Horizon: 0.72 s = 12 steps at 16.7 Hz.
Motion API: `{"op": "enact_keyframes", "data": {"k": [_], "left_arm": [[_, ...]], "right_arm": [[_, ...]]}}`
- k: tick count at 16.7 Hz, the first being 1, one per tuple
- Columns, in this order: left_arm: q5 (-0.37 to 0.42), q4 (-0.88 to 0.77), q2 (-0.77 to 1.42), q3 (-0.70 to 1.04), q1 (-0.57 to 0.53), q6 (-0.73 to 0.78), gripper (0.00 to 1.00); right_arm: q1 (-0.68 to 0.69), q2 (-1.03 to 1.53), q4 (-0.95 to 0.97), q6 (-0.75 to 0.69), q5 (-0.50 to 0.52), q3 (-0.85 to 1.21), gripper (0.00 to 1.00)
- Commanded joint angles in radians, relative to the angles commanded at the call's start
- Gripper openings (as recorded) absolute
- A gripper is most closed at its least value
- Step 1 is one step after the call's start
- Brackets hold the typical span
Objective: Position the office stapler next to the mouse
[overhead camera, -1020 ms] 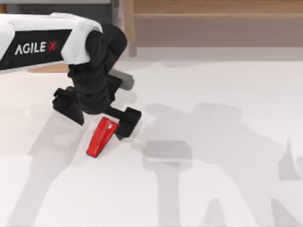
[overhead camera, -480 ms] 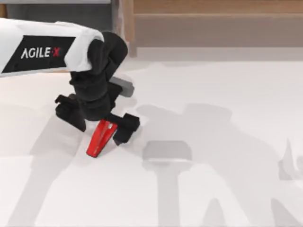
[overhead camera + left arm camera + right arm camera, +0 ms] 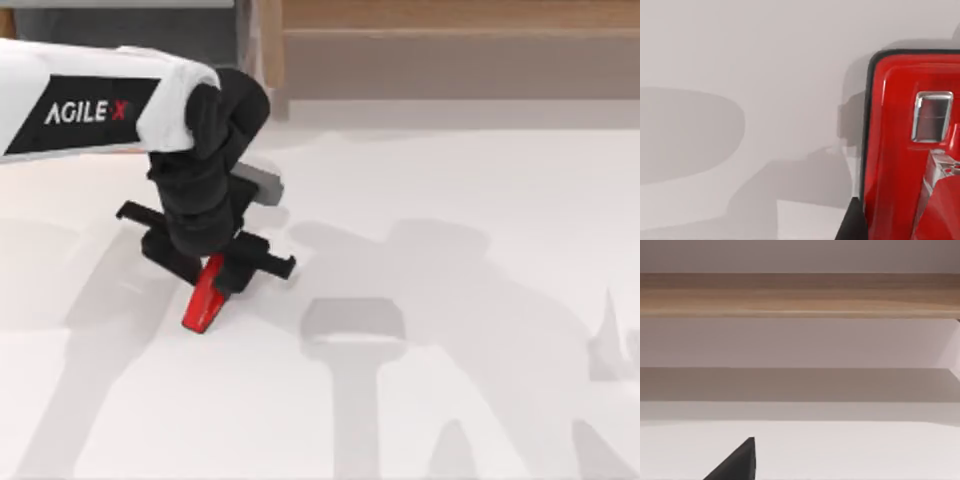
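Grasp check: my left gripper (image 3: 213,266), on the table's (image 3: 470,200) left half, has its fingers drawn in against the wide end of the office stapler (image 3: 204,303).
Table first: no mouse identified, so I judge the target unconfirmed. Stapler lies flat, long axis roughly 1-to-7 o'clock, narrow tip toward 7. Advice: confirm firm contact on both flanks, lift straight up, keep the tip from dragging. Left wrist view shows its red body (image 3: 890,150) close under the camera. Right arm parked.

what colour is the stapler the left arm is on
Glossy red office stapler with a small silvery plate, clearest in the left wrist view.
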Motion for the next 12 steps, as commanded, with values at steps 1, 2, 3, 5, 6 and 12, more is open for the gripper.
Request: {"op": "enact_keyframes", "data": {"k": [1,2,3,5,6,12], "left_arm": [[0.000,0.000,0.000,0.000,0.000,0.000,0.10],[0.000,0.000,0.000,0.000,0.000,0.000,0.02],[0.000,0.000,0.000,0.000,0.000,0.000,0.00],[0.000,0.000,0.000,0.000,0.000,0.000,0.00],[0.000,0.000,0.000,0.000,0.000,0.000,0.00],[0.000,-0.004,-0.004,0.003,0.001,0.001,0.00]], "right_arm": [[0.000,0.000,0.000,0.000,0.000,0.000,1.00],[0.000,0.000,0.000,0.000,0.000,0.000,1.00],[0.000,0.000,0.000,0.000,0.000,0.000,1.00],[0.000,0.000,0.000,0.000,0.000,0.000,1.00],[0.000,0.000,0.000,0.000,0.000,0.000,1.00],[0.000,0.000,0.000,0.000,0.000,0.000,1.00]]}}
